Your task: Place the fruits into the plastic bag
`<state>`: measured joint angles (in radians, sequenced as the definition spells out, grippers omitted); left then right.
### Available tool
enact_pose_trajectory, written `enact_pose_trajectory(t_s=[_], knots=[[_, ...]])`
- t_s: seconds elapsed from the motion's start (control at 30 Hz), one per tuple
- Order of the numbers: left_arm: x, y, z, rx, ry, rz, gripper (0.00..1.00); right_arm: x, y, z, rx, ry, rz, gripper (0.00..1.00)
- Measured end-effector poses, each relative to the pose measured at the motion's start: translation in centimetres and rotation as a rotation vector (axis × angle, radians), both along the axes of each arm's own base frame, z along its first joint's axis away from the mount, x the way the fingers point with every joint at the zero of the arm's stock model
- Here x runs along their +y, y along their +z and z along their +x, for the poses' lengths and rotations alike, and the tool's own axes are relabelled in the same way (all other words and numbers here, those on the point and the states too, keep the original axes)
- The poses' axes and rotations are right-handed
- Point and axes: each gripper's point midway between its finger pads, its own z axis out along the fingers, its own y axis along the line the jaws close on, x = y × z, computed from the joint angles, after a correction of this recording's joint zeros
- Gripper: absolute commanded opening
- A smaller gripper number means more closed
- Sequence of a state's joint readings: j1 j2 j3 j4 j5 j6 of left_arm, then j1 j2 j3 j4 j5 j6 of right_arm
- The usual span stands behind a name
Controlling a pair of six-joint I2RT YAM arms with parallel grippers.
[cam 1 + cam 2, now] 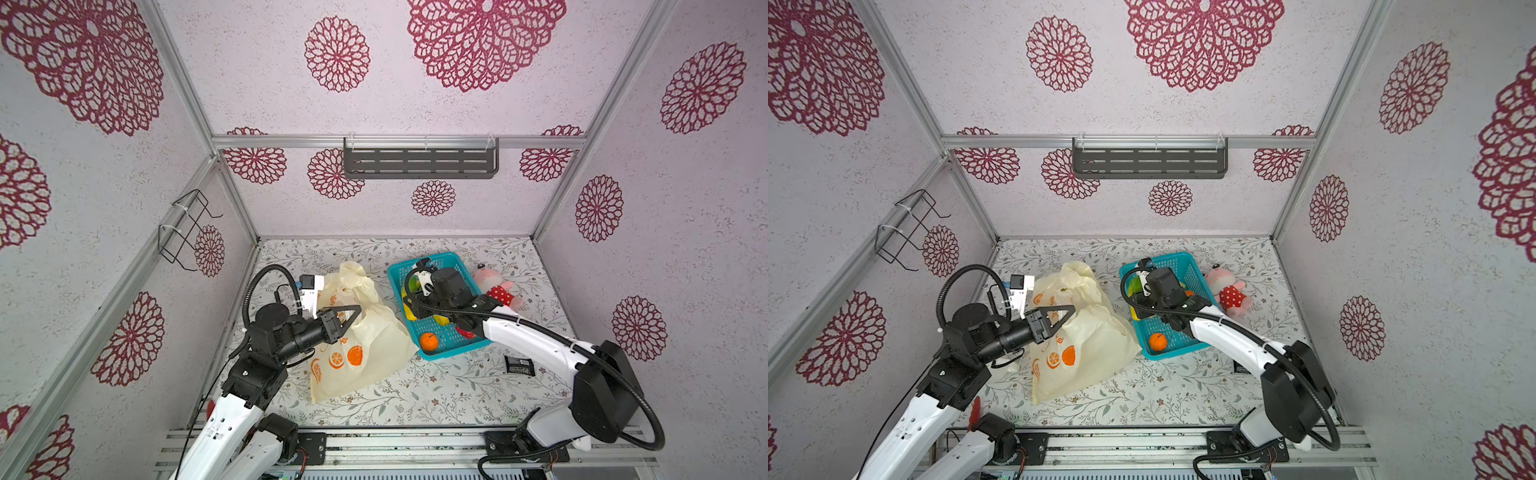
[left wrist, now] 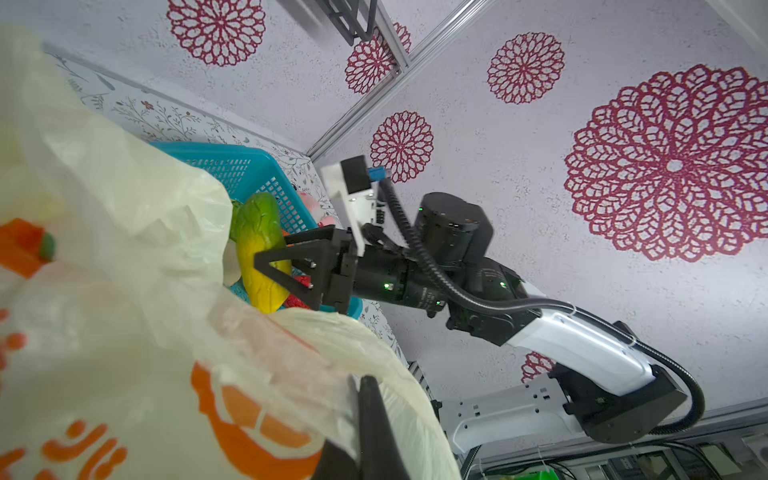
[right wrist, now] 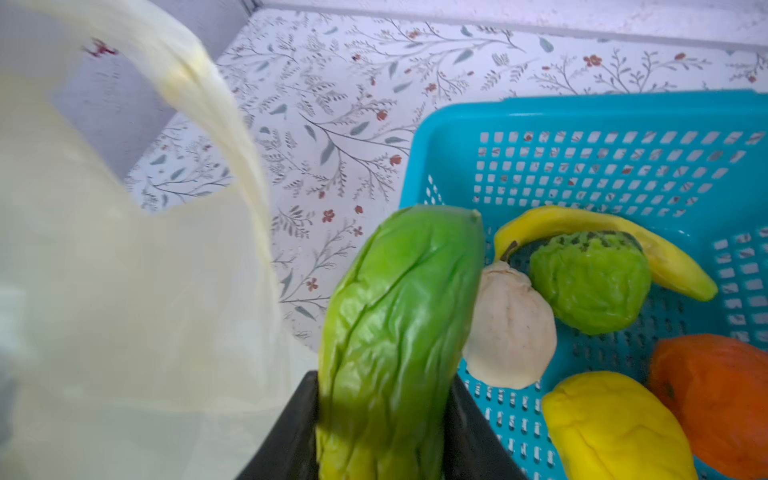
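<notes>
risk/bag mouth: the translucent pale-yellow plastic bag (image 1: pixel 374 336) is limp film held up by a single pinch. I'd expect the rim to fold across the opening and bounce the fruit onto the floral table cover (image 1: pixel 436 386).
risk/slip: the green-and-yellow oblong toy fruit (image 3: pixel 395 324) looks soft and wrinkled, with a long end sticking out past the jaws. A fast swing could twist it loose.
risk/arms: both pincers would be close together at the bag mouth, so a clash is possible (I'd come in from above).
right pincer (image 2: pixel 270 253): partly open, clamped across that oblong fruit, holding it above the turquoise mesh plastic basket (image 1: pixel 440 257) at the edge nearest the bag.
left pincer (image 1: pixel 358 309): fully clenched at the bag's upper edge, centre-left in both top views. As far as I can see it has film pinched; folds hide the exact contact.
bag: lower centre of both top views, just left of the basket.
in basket: yellow banana (image 3: pixel 665 257), bumpy green ball (image 3: pixel 590 282), cream pear shape (image 3: pixel 511 324), yellow lump (image 3: pixel 611 428), orange fruit (image 3: pixel 719 395), small tangerine (image 1: pixel 429 341).
</notes>
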<state>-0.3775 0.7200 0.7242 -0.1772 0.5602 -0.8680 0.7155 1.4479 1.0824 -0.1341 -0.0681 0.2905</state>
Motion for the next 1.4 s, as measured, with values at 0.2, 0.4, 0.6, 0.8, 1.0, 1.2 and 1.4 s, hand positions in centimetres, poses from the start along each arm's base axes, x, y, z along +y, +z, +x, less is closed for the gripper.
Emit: enact_pose_trajectory(t_s=[0.2, 0.4, 0.6, 0.8, 1.0, 1.2, 1.4], knots=[[-0.1, -0.4, 0.2, -0.005, -0.006, 0.011, 0.0, 1.6, 5.8, -4.3, -0.091, 0.23, 0.153, 0.15], [-0.1, 1.7, -0.3, -0.078, -0.02, 0.007, 0.0, 1.8, 7.1, -6.4, -0.103, 0.322, 0.225, 0.15], [0.2, 7.9, -1.6, -0.2, -0.04, -0.002, 0.0, -1.6, 9.7, -4.5, -0.163, 0.209, 0.285, 0.14], [-1.5, 12.4, -1.4, -0.268, -0.12, -0.05, 0.0, -5.7, 13.1, -3.0, -0.274, 0.058, 0.321, 0.14], [-6.4, 10.9, 1.4, -0.214, -0.249, -0.065, 0.0, -9.5, 14.9, -2.0, -0.354, -0.111, 0.293, 0.14], [-8.7, 7.7, 3.9, -0.159, -0.286, -0.088, 0.0, -12.7, 14.3, -1.2, -0.366, -0.245, 0.215, 0.14], [-8.5, 2.8, 4.5, -0.119, -0.272, -0.091, 0.0, -13.7, 12.8, -1.0, -0.317, -0.276, 0.162, 0.14]])
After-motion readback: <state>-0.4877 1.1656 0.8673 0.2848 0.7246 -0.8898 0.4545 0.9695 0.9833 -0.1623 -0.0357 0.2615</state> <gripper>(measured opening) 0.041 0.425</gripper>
